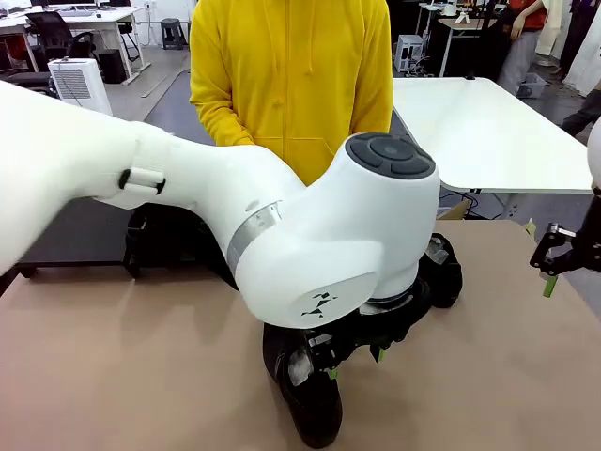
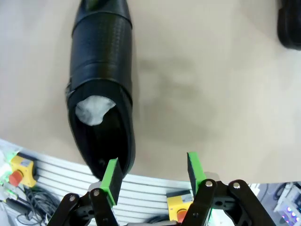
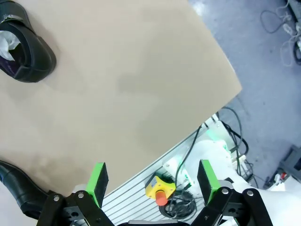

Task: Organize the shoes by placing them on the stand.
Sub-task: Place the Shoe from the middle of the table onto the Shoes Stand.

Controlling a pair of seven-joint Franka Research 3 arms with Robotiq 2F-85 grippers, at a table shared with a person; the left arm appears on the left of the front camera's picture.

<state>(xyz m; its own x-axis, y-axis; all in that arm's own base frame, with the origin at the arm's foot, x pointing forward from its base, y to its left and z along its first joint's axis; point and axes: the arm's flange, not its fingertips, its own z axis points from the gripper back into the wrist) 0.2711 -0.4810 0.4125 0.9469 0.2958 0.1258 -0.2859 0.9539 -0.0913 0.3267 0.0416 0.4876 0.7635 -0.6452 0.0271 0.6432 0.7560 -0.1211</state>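
One glossy black shoe point(image 1: 310, 399) lies near the table's front edge, heel toward the robot's side. My left gripper point(image 1: 357, 364) hovers just above it. In the left wrist view the shoe point(image 2: 101, 70) has white paper point(image 2: 94, 109) in its opening. Its heel sits just outside one green pad of my left gripper point(image 2: 153, 174), which is open over bare table. A second shoe point(image 1: 443, 270) lies behind the left wrist. My right gripper point(image 1: 552, 272) hangs open at the right edge, and its wrist view point(image 3: 153, 181) shows two shoes point(image 3: 26, 52) point(image 3: 19, 190). The stand point(image 1: 155, 246) is a black shape mostly hidden behind my left arm.
A person in a yellow hoodie point(image 1: 291, 75) stands at the far side. The brown table point(image 1: 113, 366) has free room at left and right. Below its edge there are a yellow stop button point(image 3: 160, 190) and cables. A white table point(image 1: 488, 132) stands behind on the right.
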